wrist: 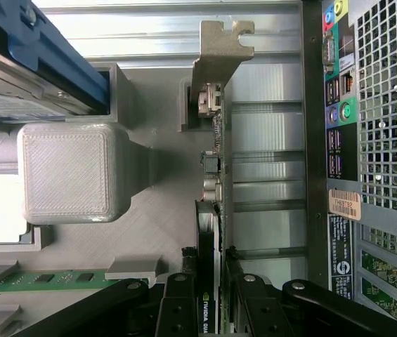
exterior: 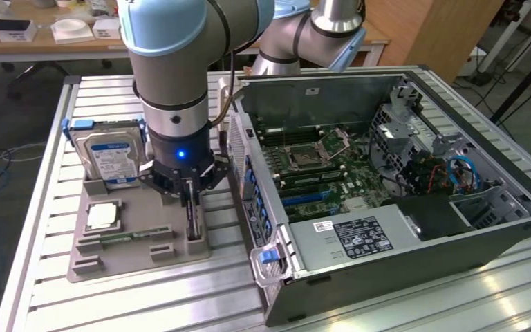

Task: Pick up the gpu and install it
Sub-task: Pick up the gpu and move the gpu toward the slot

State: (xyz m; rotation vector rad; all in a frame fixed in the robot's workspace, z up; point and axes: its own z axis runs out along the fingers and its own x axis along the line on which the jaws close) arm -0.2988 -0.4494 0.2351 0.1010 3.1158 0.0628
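The gpu (exterior: 193, 220) stands on edge in a slot of the grey holder tray (exterior: 136, 257), at the tray's side nearest the computer case. My gripper (exterior: 189, 200) reaches straight down over it. In the wrist view the gpu (wrist: 211, 210) appears edge-on, a thin dark card with its silver end bracket (wrist: 217, 56) at the far end. My gripper (wrist: 209, 302) has one black finger (wrist: 177, 302) on each face of the card, pressed against it. The card still sits in the holder.
The tray also carries a silver blue-labelled hard drive (exterior: 108, 158), a CPU (exterior: 102, 216) and a RAM stick (exterior: 122, 237). The open computer case (exterior: 487, 228) lies to the exterior view's right with its motherboard (exterior: 321, 166) exposed. Its rear port panel (wrist: 339, 140) is close beside the card.
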